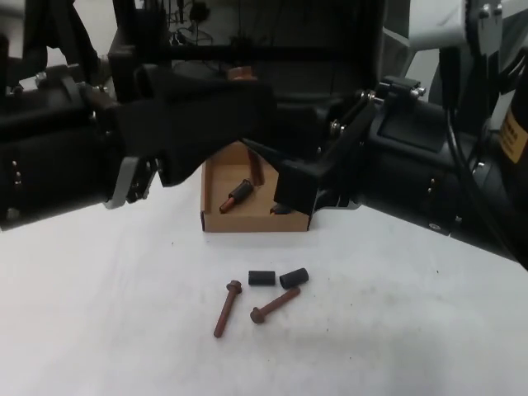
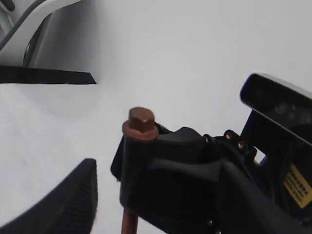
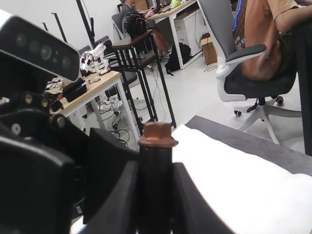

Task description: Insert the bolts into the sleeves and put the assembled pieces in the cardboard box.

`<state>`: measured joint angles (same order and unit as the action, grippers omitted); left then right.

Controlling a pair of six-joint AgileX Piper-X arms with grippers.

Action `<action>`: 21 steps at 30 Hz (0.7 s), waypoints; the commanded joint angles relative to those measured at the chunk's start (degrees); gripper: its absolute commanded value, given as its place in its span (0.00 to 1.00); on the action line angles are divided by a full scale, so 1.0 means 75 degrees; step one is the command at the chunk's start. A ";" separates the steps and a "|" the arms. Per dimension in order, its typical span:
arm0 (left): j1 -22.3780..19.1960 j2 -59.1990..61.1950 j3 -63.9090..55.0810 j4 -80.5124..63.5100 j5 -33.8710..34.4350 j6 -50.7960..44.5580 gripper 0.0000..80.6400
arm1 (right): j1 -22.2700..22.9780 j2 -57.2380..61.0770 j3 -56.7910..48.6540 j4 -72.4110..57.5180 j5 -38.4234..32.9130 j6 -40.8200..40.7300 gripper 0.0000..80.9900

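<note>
Two loose bolts [image 1: 227, 309] and two bare sleeves [image 1: 261, 277] close together on the white bench [image 1: 412, 330], on the near side of the cardboard box [image 1: 216, 221]. Inside the box, an assembled piece [image 1: 237, 195]. Above the box, right gripper [image 3: 156, 175] clamped on a sleeve [image 3: 156, 190] with a bolt [image 3: 157, 135] upright through it, head up. Close by, left gripper [image 2: 156, 168] spread wide, one finger [image 2: 73, 204] apart from that bolt.

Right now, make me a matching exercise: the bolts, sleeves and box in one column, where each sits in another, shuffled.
1 loose bolts
2 loose sleeves
3 cardboard box
4 sleeved bolt

A gripped by the right end effector
B on the table, nearest the high camera
C between loose bolts and box
D behind the sleeves, holding a finished piece

Pairs: 1-B, 2-C, 3-D, 4-A
</note>
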<state>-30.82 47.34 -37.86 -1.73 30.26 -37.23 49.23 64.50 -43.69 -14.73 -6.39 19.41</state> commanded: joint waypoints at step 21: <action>0.0657 -0.3587 -0.0084 0.3977 0.0092 0.0571 0.87 | -0.1759 0.1835 -0.0830 0.0836 -0.0643 -0.0953 0.01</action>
<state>-26.02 24.57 -38.07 24.56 31.00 -33.35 38.42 74.51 -47.17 -8.11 -9.54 13.13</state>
